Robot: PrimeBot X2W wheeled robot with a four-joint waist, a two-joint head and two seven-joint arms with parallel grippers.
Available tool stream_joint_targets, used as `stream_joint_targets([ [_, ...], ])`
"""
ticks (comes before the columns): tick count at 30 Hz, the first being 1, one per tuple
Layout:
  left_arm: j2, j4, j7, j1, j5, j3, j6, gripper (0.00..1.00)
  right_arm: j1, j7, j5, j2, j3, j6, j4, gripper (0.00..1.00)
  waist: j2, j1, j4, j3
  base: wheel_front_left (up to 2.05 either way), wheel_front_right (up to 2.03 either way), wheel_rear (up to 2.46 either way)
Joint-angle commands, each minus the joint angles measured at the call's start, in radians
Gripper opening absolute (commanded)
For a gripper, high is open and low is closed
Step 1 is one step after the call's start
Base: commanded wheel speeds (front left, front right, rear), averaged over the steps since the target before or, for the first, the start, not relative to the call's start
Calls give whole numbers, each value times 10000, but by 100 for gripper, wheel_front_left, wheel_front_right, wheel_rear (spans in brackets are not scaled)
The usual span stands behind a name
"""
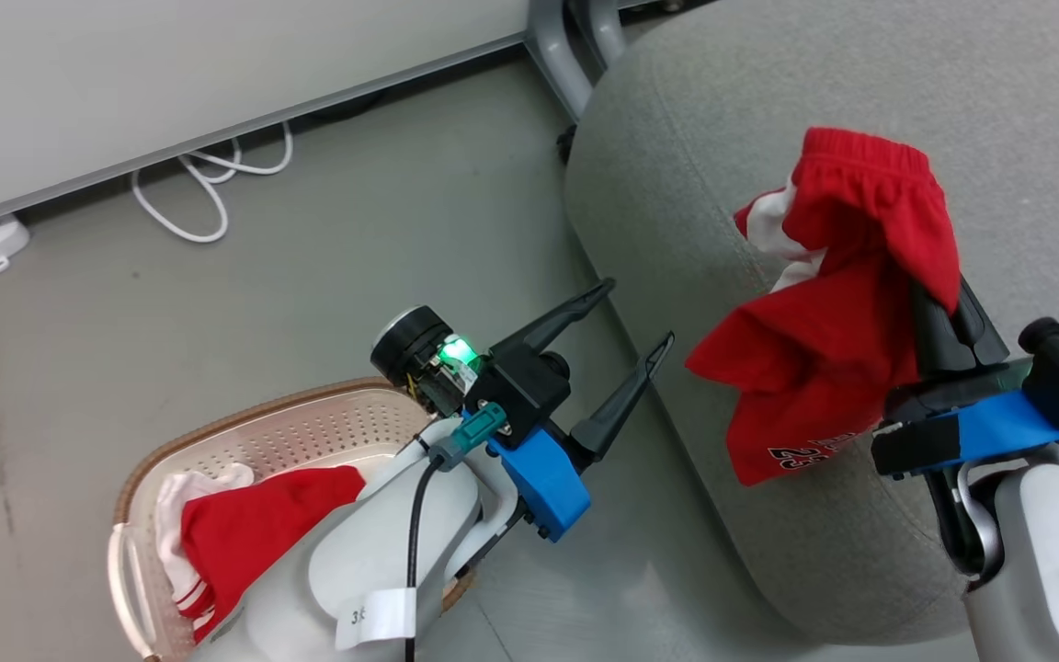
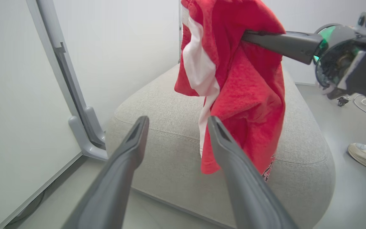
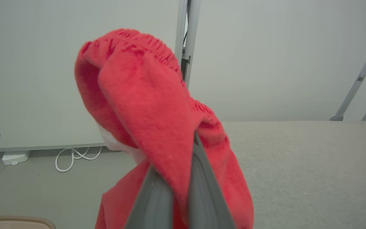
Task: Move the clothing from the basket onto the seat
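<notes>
Head view has my right pincer [image 1: 948, 317] clenched on the clothing [image 1: 824, 349]. The clothing hangs from my fingertips above the seat [image 1: 768, 110], close to the seat's edge that faces the basket [image 1: 309, 432]. I cannot tell whether its lower hem touches the cushion. My left pincer [image 1: 637, 313] is spread wide and empty over the floor between basket and seat. A second red garment [image 1: 254, 533] lies in the basket.

I judge the step in hand to be the set-down. To do it well I should carry the cloth further in from that edge, toward the seat's middle, so no fold trails off the side. Then I should lower until the fabric piles up and bears its own weight, and only then let go. In the right wrist view the elastic waistband drapes over my fingertips, so it may cling. I should draw back along my fingers' own line rather than lifting.
</notes>
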Motion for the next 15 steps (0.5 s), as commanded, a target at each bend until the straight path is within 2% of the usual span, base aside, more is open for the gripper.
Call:
stream_joint_targets([
  [1,63,41,-24,-177,2,-96,-11,100,181,-36,-76,102,-151,1,-87,0,0,-1,-261,125,0,0,0],
  [15,31,-49,-25,-284,-5,-267,-11,100,384,-38,-122,248,-547,1,-214,0,0,-1,-443,296,0,0,0],
])
